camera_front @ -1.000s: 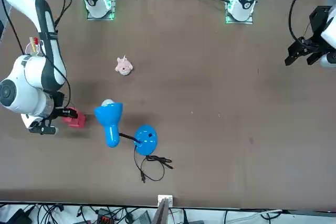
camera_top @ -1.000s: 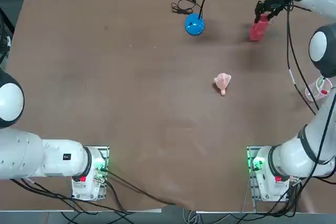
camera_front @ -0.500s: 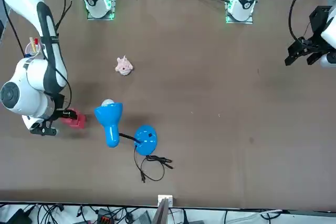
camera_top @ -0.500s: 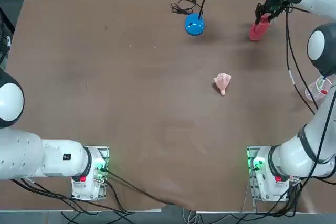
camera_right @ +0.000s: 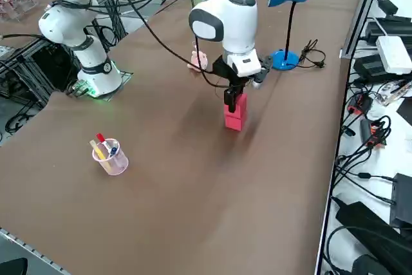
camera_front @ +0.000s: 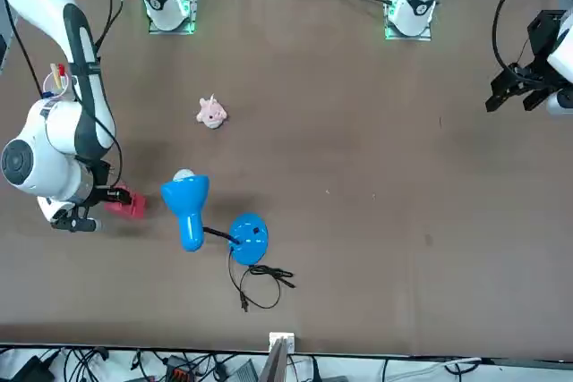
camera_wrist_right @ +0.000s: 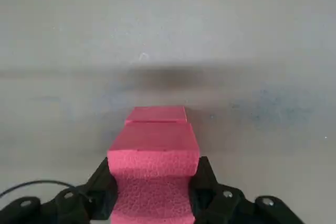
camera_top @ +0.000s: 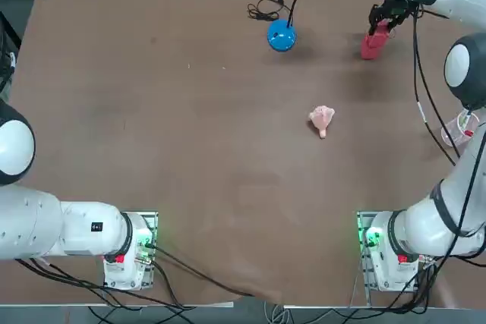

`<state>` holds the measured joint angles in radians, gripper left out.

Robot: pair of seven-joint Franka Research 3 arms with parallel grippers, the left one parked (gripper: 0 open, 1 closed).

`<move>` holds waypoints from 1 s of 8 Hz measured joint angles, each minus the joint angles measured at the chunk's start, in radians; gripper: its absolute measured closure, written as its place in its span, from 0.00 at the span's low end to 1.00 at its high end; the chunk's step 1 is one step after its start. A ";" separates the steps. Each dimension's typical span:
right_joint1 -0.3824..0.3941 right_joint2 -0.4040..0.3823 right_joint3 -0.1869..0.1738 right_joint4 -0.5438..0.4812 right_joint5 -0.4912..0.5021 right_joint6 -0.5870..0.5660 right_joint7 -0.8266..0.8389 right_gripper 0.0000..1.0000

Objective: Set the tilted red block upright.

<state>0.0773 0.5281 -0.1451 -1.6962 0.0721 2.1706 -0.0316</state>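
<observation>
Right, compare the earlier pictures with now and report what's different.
Nothing visibly changed in the last half second; against a second ago, the right arm's upper links shifted very slightly. Nothing was taken hold of or let go: the right gripper still grips the red block. The pink toy, blue lamp and pen cup stayed put.

Robot arms (camera_front: 76, 123) stand mounted at a brown table (camera_top: 213, 149) in a robotics lab. Cables (camera_right: 370, 140) and electronic boxes (camera_right: 394, 55) crowd a white bench (camera_right: 380, 191) alongside.
</observation>
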 joint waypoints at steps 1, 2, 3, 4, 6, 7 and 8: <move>0.000 0.001 0.000 0.000 0.000 0.000 0.000 0.30; 0.000 0.004 0.000 0.000 0.000 0.000 0.000 0.30; 0.000 0.008 0.000 0.000 0.000 0.000 0.000 0.30; 0.001 0.012 0.000 0.000 0.000 0.002 0.000 0.31; 0.001 0.013 0.000 0.000 0.000 0.003 -0.002 0.31; 0.001 0.014 0.000 0.000 0.000 0.003 -0.003 0.31; 0.001 0.014 0.000 0.000 0.000 0.003 -0.003 0.31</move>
<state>0.0782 0.5416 -0.1451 -1.6963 0.0721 2.1736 -0.0343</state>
